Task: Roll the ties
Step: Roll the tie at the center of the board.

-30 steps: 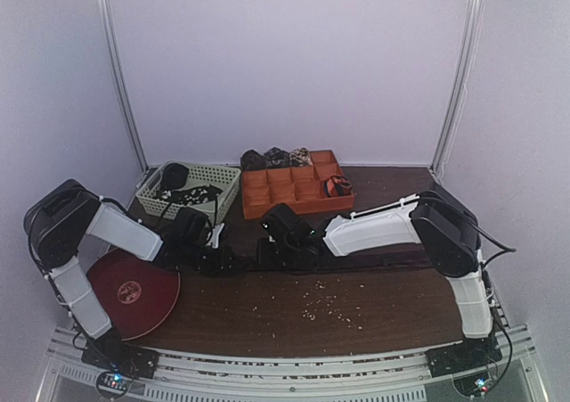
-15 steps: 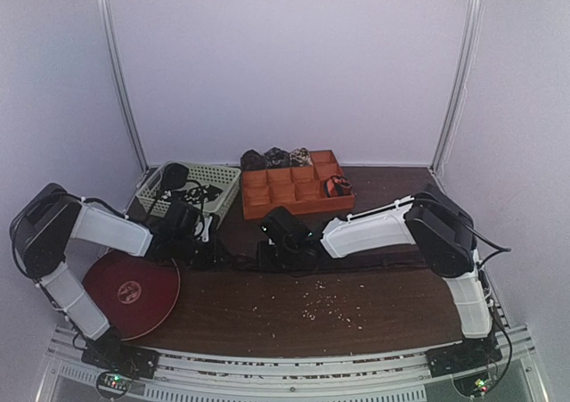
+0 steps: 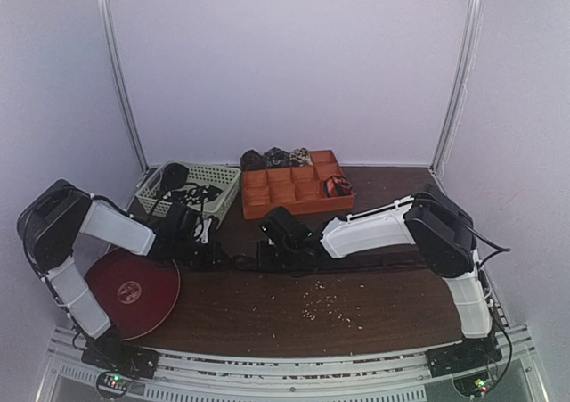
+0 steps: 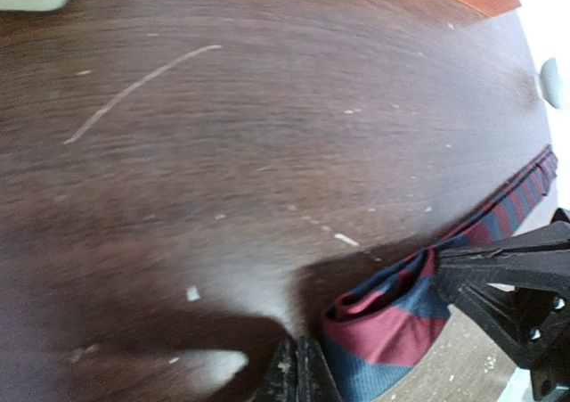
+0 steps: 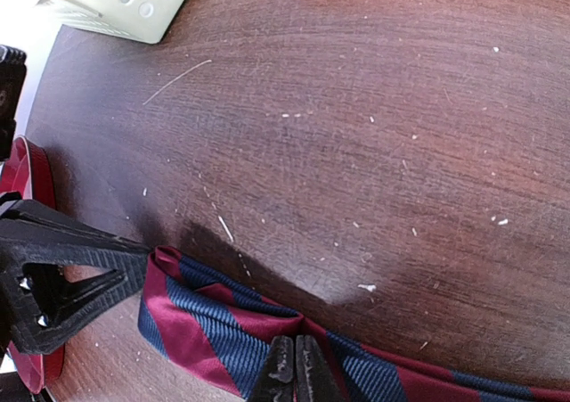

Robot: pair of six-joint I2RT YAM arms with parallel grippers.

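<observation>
Tie (image 5: 209,326) lying mid-worktop (image 3: 383,286), left tool (image 4: 298,375) at its folded left end, right tool (image 5: 295,371) on it just to the right, basket (image 3: 223,172) rear left, tray (image 3: 294,209) beside it, coiled ties (image 3: 276,158) in the tray's back row, disc (image 3: 134,291) near left.

Both arms reach low toward the middle, wrists tipped down. The left arm (image 3: 111,226) folds sharply at the elbow, and the right arm (image 3: 365,233) stretches its forearm inward. The left gripper (image 4: 298,371) has its jaws pressed together. The right gripper (image 5: 294,366) is pinched tight on the tie (image 5: 205,331), the two grippers' tips near each other.
</observation>
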